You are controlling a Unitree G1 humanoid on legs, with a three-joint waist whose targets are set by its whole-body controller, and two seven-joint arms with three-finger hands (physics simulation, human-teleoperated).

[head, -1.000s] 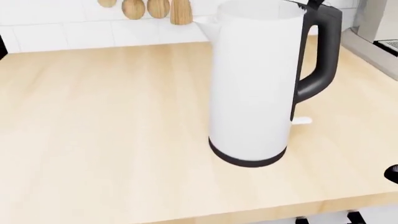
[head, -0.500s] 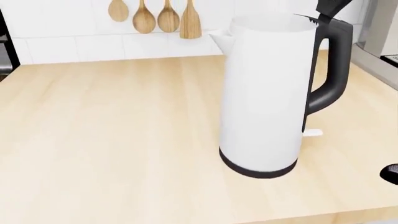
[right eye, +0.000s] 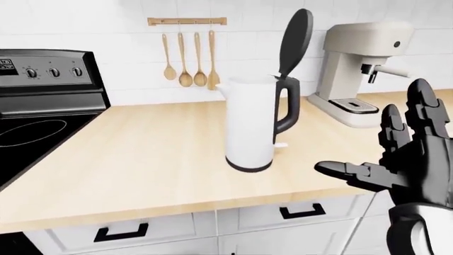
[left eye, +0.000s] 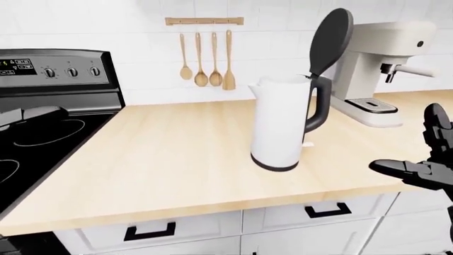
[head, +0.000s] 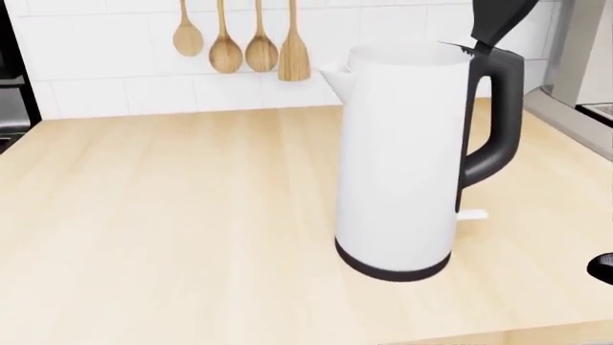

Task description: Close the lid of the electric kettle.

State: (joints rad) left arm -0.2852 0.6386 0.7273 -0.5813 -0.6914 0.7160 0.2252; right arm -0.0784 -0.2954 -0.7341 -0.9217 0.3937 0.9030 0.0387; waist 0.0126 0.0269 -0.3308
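kettle looks tall and tippy, lid stands upright on its hinge; right hand is spread wide, holding nothing, so just nudge the lid's top edge down

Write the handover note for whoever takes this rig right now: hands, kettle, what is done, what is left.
Right hand: open, fingers spread, empty, raised at the right-eye view's right edge, off the counter's near edge and well clear of the kettle.
Left hand: only a dark part shows at the left edge of the left-eye view, over the stove; state unclear.
Electric kettle: upright on the wooden counter, handle toward the espresso machine.
Lid: swung fully up, standing above the handle.
Done: nothing on the lid.
Left: reach over with the right hand and push the lid down shut.
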